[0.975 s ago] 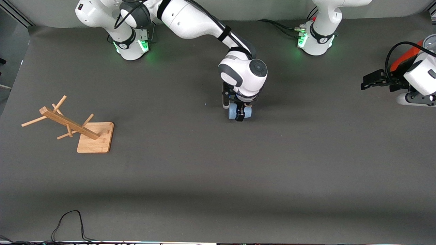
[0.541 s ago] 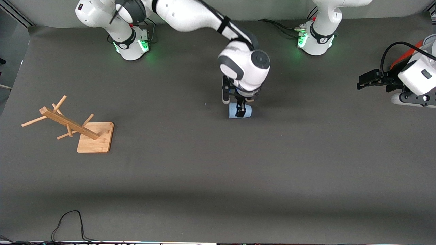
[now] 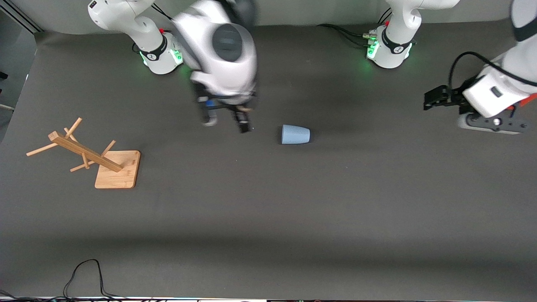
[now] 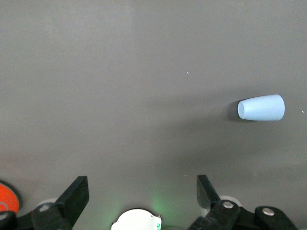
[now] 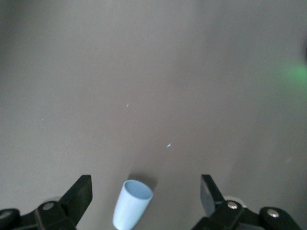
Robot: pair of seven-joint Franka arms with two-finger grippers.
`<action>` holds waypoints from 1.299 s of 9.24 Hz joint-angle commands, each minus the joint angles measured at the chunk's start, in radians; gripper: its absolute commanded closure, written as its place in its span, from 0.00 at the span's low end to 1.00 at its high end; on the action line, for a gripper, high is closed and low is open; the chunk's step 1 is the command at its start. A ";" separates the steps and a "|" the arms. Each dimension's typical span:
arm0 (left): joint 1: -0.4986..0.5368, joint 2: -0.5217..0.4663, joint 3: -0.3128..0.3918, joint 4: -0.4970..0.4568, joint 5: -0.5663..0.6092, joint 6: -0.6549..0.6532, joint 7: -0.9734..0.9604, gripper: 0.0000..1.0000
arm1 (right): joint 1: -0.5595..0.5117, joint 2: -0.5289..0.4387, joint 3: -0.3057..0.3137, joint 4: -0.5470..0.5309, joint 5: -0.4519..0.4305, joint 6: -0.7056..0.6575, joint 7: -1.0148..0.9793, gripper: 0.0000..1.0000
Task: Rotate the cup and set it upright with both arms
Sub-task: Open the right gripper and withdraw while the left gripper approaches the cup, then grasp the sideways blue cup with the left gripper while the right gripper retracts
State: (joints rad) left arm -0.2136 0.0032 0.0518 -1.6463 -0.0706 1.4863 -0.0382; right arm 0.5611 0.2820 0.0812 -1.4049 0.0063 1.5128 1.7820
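The right gripper (image 3: 226,121), which a second ago stood straddling the cup (image 3: 295,134) at the frame's centre, is now lifted off it and swung toward the upper left of the front view, blurred in motion, jaws spread and empty. The cup is fully uncovered, lying on its side on the table (image 3: 268,209), apart from both grippers; in the right wrist view it shows low in the frame between the spread fingers (image 5: 79,194). At the right edge of the front view, the left gripper (image 3: 432,100) has shifted inward toward the frame's centre, and the orange object by it is now mostly covered.
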 commanded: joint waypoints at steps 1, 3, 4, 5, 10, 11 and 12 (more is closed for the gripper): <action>-0.155 0.021 0.011 -0.003 0.095 0.057 -0.125 0.00 | -0.288 -0.222 0.120 -0.164 0.011 -0.052 -0.412 0.00; -0.318 0.148 0.010 0.092 0.161 0.068 -0.248 0.00 | -0.453 -0.279 0.118 -0.163 0.004 -0.108 -0.775 0.00; -0.373 0.247 0.010 0.199 0.167 0.052 -0.288 0.00 | -0.514 -0.282 0.106 -0.160 0.004 -0.112 -0.937 0.00; -0.424 0.347 0.010 0.301 0.193 0.045 -0.339 0.00 | -0.539 -0.283 0.060 -0.157 0.003 -0.111 -1.104 0.00; -0.685 0.794 0.016 0.687 0.334 -0.072 -0.515 0.00 | -0.538 -0.267 -0.110 -0.157 0.000 0.009 -1.608 0.00; -0.716 0.832 0.017 0.688 0.339 -0.066 -0.519 0.00 | -0.541 -0.259 -0.112 -0.160 0.000 0.039 -1.679 0.00; -0.740 0.859 0.017 0.686 0.341 -0.061 -0.519 0.00 | -0.541 -0.253 -0.112 -0.160 -0.003 0.059 -1.702 0.00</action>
State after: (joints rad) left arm -0.9211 0.8022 0.0475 -1.0344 0.2533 1.4619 -0.5509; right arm 0.0157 0.0252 -0.0250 -1.5585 0.0054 1.5404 0.1409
